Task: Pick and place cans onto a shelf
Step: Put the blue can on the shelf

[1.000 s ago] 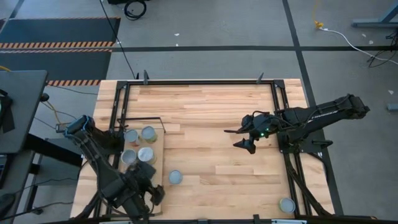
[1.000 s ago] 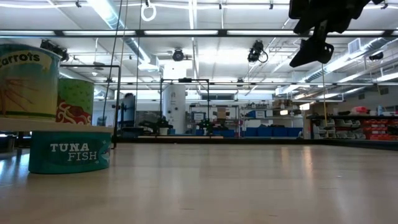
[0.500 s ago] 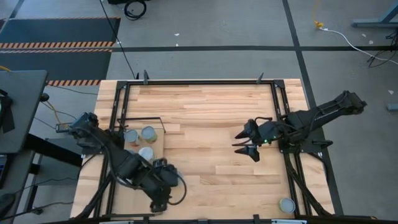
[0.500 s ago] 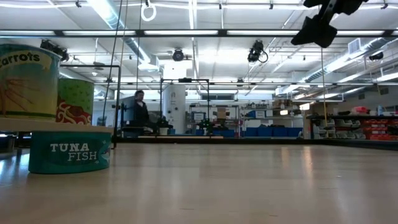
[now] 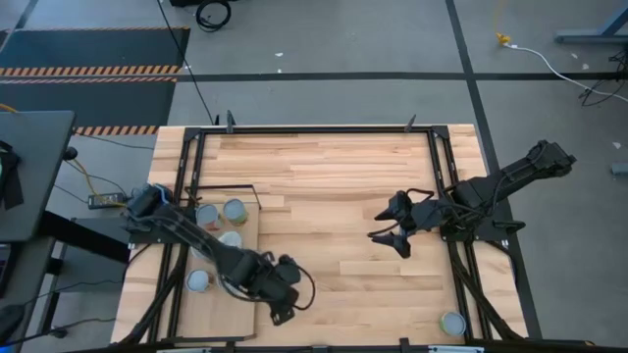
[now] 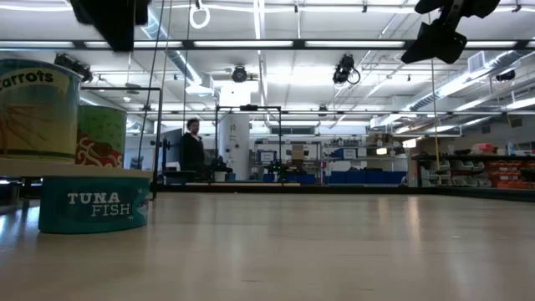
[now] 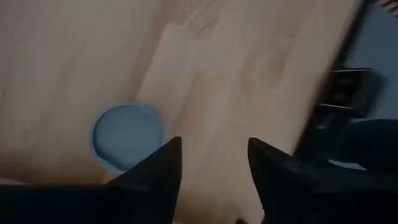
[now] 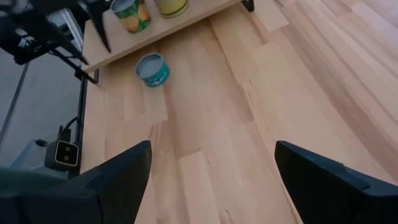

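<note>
Several cans stand on the shelf (image 5: 214, 304) at the table's left, among them one with a carrots label (image 6: 38, 109) and one near the board's front (image 5: 199, 281). A teal tuna can (image 8: 152, 68) sits on the tabletop just right of the shelf; its round lid (image 7: 127, 134) shows beside my left fingers, not between them. My left gripper (image 5: 280, 302) hovers open over that spot and hides the can in the high view. My right gripper (image 5: 387, 238) hangs open above the table's middle right, holding nothing.
One more can (image 5: 452, 323) stands alone at the table's near right corner. A thin black wire frame (image 5: 226, 188) rises at the shelf's far end. Bare planks lie between the two grippers. A person stands far off in the room (image 6: 193, 146).
My left gripper has swung from over the shelf's near end toward the table's right, ending above the tuna can and uncovering a can on the board. My right gripper has risen a little and drifted toward the near edge.
</note>
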